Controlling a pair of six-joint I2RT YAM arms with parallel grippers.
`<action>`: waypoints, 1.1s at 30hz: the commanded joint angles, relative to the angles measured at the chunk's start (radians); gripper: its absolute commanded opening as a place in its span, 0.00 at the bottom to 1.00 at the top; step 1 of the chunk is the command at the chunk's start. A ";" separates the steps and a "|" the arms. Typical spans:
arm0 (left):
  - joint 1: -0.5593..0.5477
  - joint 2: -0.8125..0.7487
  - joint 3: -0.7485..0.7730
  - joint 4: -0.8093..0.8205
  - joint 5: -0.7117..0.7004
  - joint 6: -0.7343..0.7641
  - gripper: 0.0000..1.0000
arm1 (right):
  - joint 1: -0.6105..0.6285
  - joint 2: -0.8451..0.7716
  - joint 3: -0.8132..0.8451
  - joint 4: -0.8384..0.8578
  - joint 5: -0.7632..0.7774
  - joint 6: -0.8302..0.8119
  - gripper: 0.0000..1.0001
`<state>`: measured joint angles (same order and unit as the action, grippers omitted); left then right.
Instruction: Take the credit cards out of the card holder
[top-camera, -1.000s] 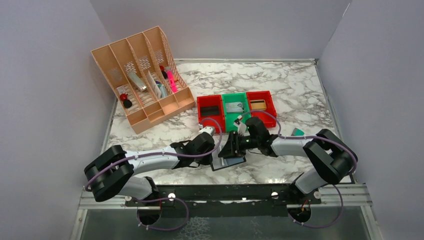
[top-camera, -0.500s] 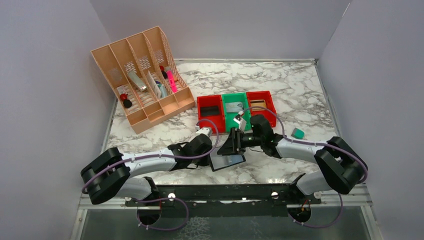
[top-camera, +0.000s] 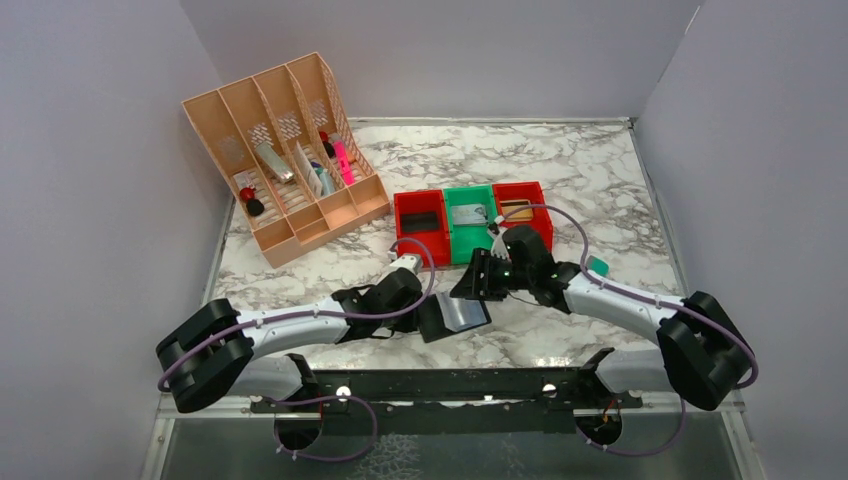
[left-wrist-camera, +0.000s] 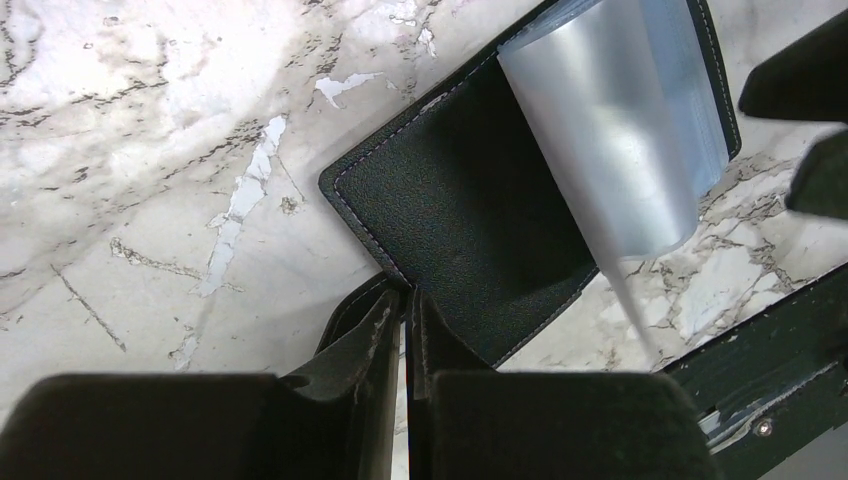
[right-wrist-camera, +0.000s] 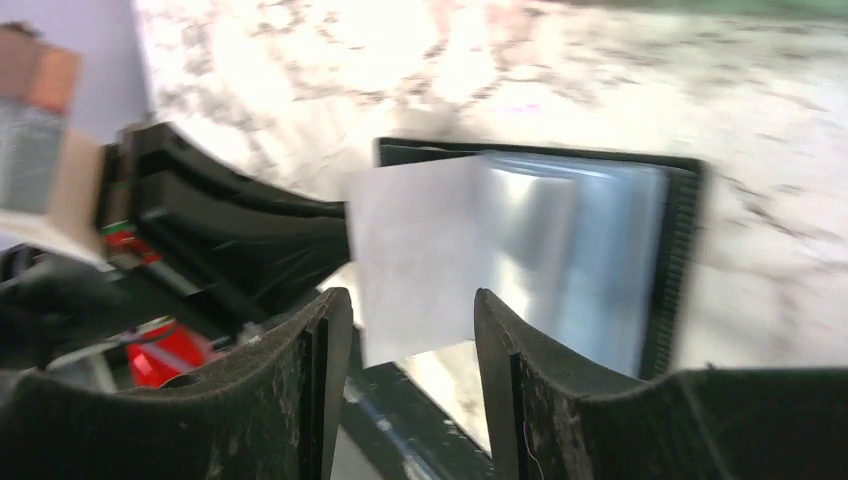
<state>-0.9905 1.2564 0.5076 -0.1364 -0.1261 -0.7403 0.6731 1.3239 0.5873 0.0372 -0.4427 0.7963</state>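
The black card holder (top-camera: 455, 314) lies open on the marble near the front edge. In the left wrist view its black panel (left-wrist-camera: 460, 200) carries a curled silvery see-through sleeve (left-wrist-camera: 620, 120). My left gripper (left-wrist-camera: 405, 305) is shut on the holder's near corner, also seen from above (top-camera: 418, 306). My right gripper (right-wrist-camera: 410, 330) is open and empty, hovering just above the holder's silvery sleeves (right-wrist-camera: 570, 250) and a pale flap (right-wrist-camera: 420, 250); it also shows in the top view (top-camera: 476, 278). I cannot tell any credit card apart from the sleeves.
Red, green and red bins (top-camera: 471, 232) stand in a row just behind the grippers; the green one holds a flat grey thing (top-camera: 467, 213). A small teal block (top-camera: 598, 266) lies just behind the right arm. A tan divided organizer (top-camera: 285, 160) stands at the back left.
The right gripper has moved away from the silvery sleeves and drawn back up to the right. The holder's silvery sleeves have now curled to the right, baring its black panel. The left gripper has kept its hold.
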 joint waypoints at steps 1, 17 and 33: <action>-0.005 -0.015 -0.002 -0.003 -0.026 0.003 0.10 | -0.004 -0.047 0.001 -0.216 0.223 -0.097 0.53; -0.005 0.032 0.019 0.008 -0.005 0.011 0.10 | -0.005 0.084 -0.021 -0.138 0.085 -0.099 0.53; -0.005 0.062 0.017 0.044 0.010 0.010 0.09 | 0.018 0.186 -0.062 0.279 -0.286 0.016 0.54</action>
<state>-0.9905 1.3029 0.5201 -0.1131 -0.1215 -0.7368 0.6704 1.4784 0.5446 0.1356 -0.5976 0.7677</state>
